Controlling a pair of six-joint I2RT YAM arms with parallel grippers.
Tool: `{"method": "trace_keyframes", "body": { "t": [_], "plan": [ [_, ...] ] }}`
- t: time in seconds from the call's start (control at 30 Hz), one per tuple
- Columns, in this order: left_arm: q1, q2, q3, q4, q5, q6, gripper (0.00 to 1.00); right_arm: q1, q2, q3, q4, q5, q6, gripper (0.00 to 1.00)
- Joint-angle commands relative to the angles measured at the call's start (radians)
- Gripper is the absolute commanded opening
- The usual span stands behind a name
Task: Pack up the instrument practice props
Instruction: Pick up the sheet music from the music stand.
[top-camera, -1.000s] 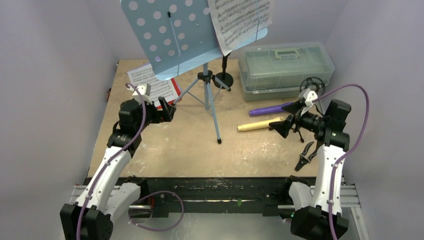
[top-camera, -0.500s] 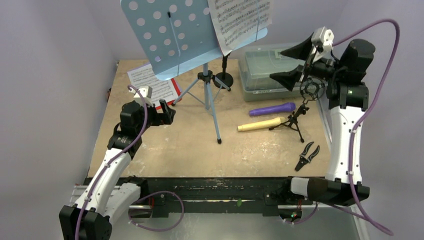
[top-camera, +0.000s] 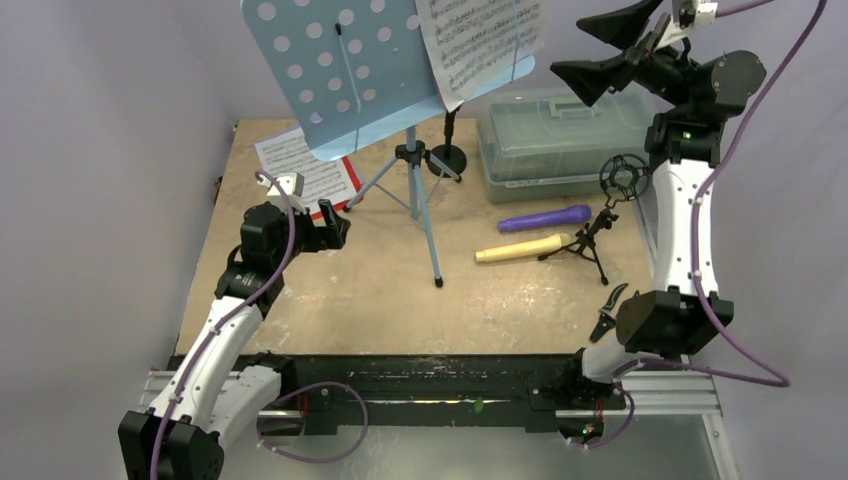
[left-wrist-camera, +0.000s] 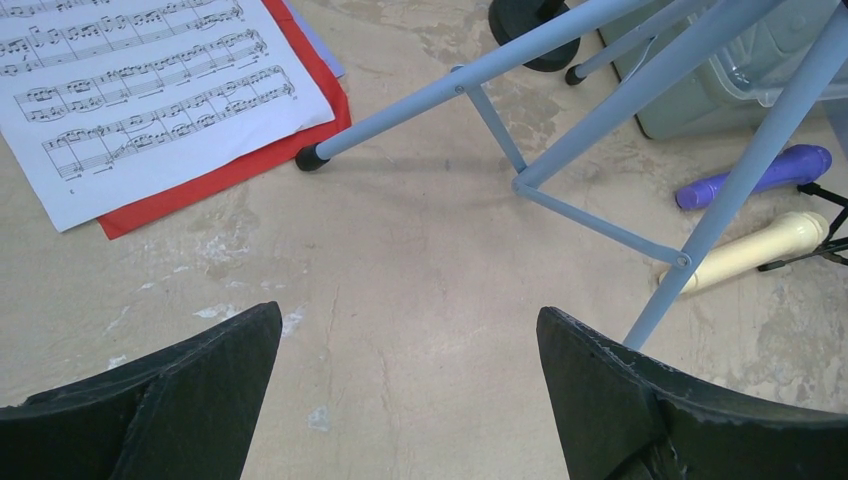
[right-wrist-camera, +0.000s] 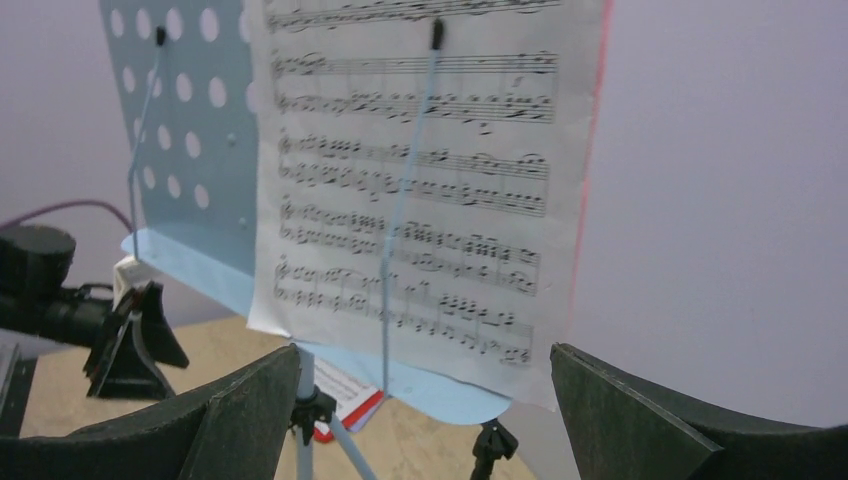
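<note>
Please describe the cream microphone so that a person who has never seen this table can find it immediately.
Start at the translucent grey-green box at the far right of the table. Two microphones lie in front of it, nearly parallel. The cream microphone is the one farther from the box; its neighbour, the purple microphone, lies between them.

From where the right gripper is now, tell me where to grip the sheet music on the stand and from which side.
Pinch the sheet music at its free right edge, coming in from the right with the open right gripper. That edge looks unbacked by the music rest, while a retaining wire crosses its middle, so slide it sideways.
</note>
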Motion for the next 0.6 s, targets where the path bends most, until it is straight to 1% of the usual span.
{"method": "trace_keyframes", "body": {
  "t": [0.0, 0.13, 0.23, 0.43, 0.57],
  "plan": [
    [0.006, -0.004, 0.005, 0.012, -0.013, 0.011, 0.99, 0.007, 0.056, 0.112, 0.090, 0.112, 0.178, 0.99],
    [0.017, 0.000, 0.006, 0.015, -0.001, 0.007, 0.99, 0.036, 0.094, 0.165, 0.062, 0.092, 0.120, 0.99],
    [0.024, 0.001, 0.006, 0.015, 0.004, 0.005, 0.99, 0.055, 0.127, 0.206, 0.068, 0.041, 0.046, 0.99],
    [0.027, 0.002, 0.006, 0.017, 0.006, 0.004, 0.99, 0.061, 0.206, 0.269, 0.154, -0.023, -0.014, 0.99],
    [0.031, 0.001, 0.006, 0.017, 0.006, 0.004, 0.99, 0.074, 0.230, 0.288, 0.138, -0.030, -0.078, 0.99]
  ]
}}
